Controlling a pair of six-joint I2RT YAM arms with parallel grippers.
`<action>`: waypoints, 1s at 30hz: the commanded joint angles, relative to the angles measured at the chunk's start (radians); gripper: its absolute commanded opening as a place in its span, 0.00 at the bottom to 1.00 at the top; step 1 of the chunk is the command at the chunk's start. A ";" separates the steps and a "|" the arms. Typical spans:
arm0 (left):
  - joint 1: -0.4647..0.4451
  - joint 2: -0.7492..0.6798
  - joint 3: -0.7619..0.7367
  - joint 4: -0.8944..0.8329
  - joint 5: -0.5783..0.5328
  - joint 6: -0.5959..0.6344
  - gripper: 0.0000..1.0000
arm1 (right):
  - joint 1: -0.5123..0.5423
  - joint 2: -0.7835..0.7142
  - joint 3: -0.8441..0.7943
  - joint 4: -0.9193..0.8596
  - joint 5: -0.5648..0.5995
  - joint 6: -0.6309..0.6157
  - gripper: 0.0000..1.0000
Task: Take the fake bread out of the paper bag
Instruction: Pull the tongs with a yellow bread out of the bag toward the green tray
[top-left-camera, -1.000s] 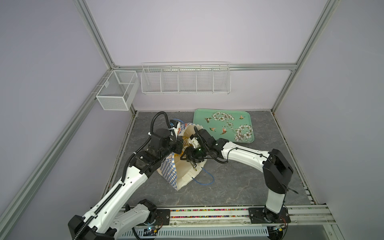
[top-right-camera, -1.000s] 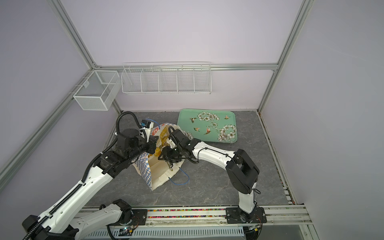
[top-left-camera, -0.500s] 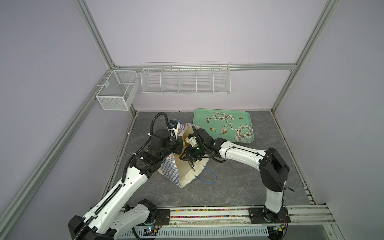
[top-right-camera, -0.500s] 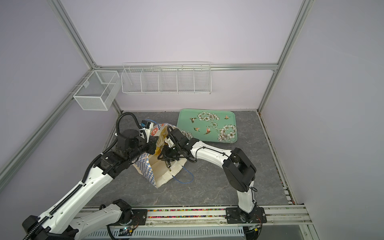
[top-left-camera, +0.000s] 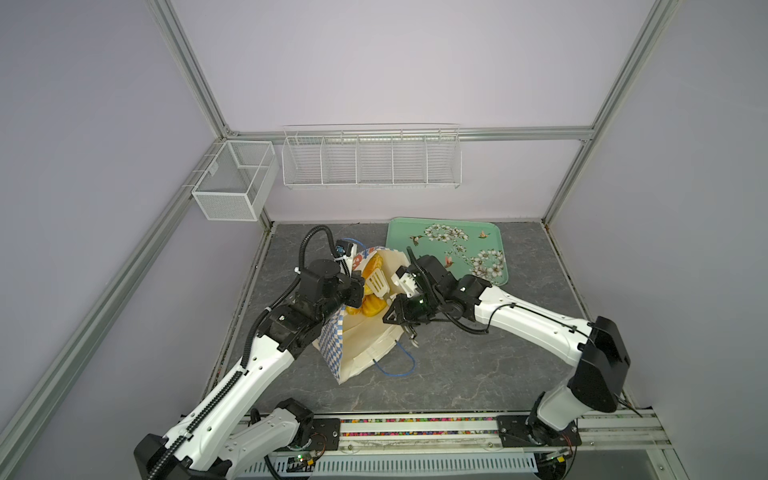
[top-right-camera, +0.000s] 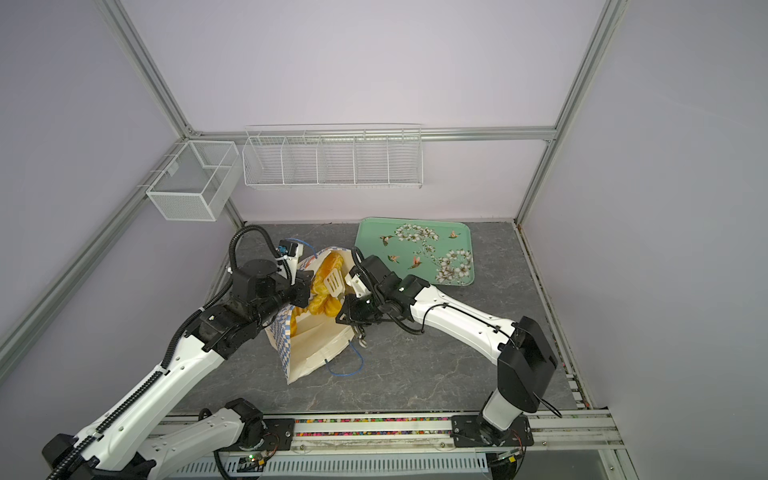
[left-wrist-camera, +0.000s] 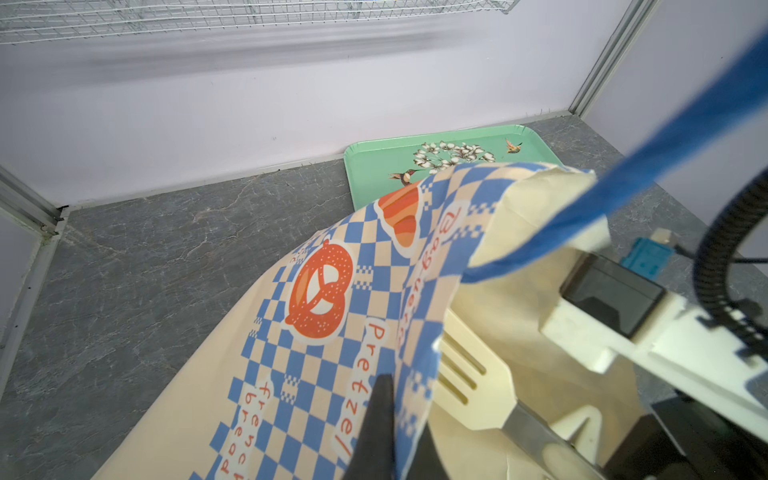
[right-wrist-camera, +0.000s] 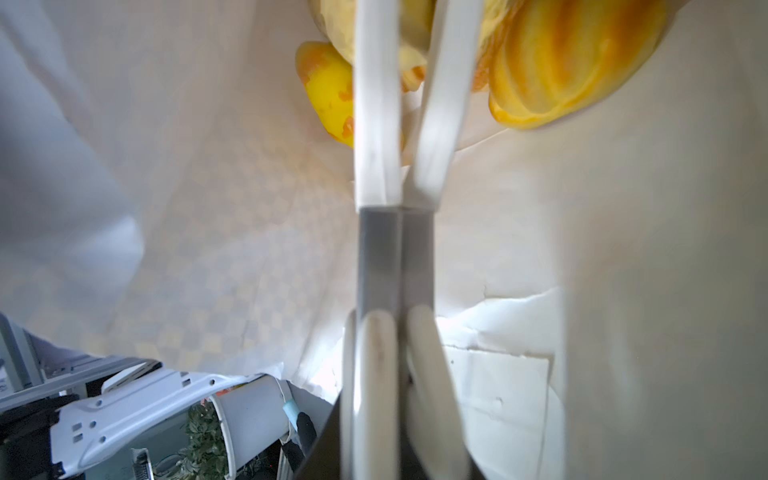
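Note:
The paper bag (top-left-camera: 361, 345) (top-right-camera: 311, 349) lies tilted on the table with its mouth toward the right. My left gripper (top-left-camera: 355, 291) (left-wrist-camera: 399, 436) is shut on the bag's checkered rim (left-wrist-camera: 415, 332) and holds the mouth open. Several pieces of glossy orange fake bread (top-left-camera: 370, 305) (top-right-camera: 322, 299) (right-wrist-camera: 573, 62) sit inside the bag. My right gripper (top-left-camera: 399, 316) (right-wrist-camera: 401, 415) is shut on metal tongs (right-wrist-camera: 395, 257). Their cream slotted head (top-left-camera: 377, 282) (top-right-camera: 333, 282) (left-wrist-camera: 469, 374) reaches in among the breads. Whether the tongs grip a piece I cannot tell.
A green flowered tray (top-left-camera: 449, 249) (top-right-camera: 415, 249) (left-wrist-camera: 374, 166) lies at the back right, just behind the bag. A blue cord handle (top-left-camera: 399, 370) trails on the table in front of the bag. White wire baskets (top-left-camera: 370, 158) hang on the back wall.
My right gripper has squeezed the tongs together inside the bag and risen slightly. The left gripper keeps its hold on the rim.

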 joint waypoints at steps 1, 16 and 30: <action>-0.003 0.012 0.011 0.020 -0.046 -0.028 0.00 | 0.024 -0.061 -0.006 -0.084 0.041 -0.084 0.09; 0.003 0.104 0.121 -0.015 -0.182 -0.041 0.00 | 0.076 -0.250 -0.009 -0.284 0.083 -0.196 0.07; 0.085 0.135 0.162 -0.083 -0.157 -0.083 0.00 | 0.067 -0.345 0.021 -0.276 0.148 -0.256 0.07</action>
